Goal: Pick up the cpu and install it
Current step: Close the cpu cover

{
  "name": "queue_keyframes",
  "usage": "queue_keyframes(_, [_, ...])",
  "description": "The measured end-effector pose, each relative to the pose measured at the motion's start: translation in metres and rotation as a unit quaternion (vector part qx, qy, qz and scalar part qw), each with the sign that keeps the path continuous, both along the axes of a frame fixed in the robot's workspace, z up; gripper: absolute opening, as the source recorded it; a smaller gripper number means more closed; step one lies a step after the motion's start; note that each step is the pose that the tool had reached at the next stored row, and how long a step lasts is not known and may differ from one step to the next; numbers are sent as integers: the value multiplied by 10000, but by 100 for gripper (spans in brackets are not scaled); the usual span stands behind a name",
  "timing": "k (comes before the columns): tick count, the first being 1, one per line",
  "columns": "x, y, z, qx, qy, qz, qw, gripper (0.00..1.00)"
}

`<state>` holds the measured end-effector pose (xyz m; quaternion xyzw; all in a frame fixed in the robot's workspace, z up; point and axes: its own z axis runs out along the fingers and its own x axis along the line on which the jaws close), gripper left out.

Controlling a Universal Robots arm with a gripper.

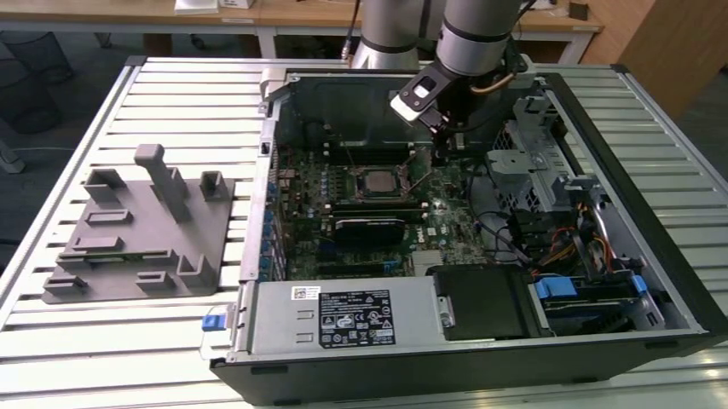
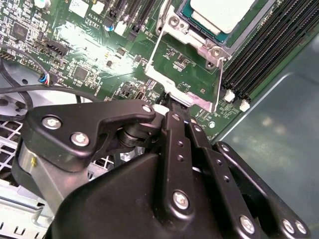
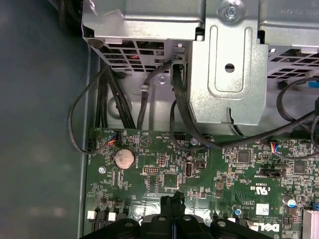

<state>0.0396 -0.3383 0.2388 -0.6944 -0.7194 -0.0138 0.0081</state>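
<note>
The small, flat, silver-grey square cpu (image 2: 222, 11) sat in the square metal-framed socket (image 2: 172, 24) on the green motherboard (image 3: 227, 172), inside the open black computer case (image 1: 455, 375) on the slatted metal table (image 1: 170, 94). The black hand (image 2: 167, 99) hung low over the board, just beside the socket. Its fingers were pressed together, gripping nothing visible.

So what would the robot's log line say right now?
cpu: on motherboard, unheld | gripper: shut, tips at open socket frame
</note>
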Motion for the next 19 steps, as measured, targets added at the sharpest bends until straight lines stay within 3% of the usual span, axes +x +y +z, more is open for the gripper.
queue_keyframes(8, [-36, 0, -1, 0, 0, 0, 10000, 11])
queue_keyframes(19, [-209, 0, -10, 0, 0, 0, 10000, 11])
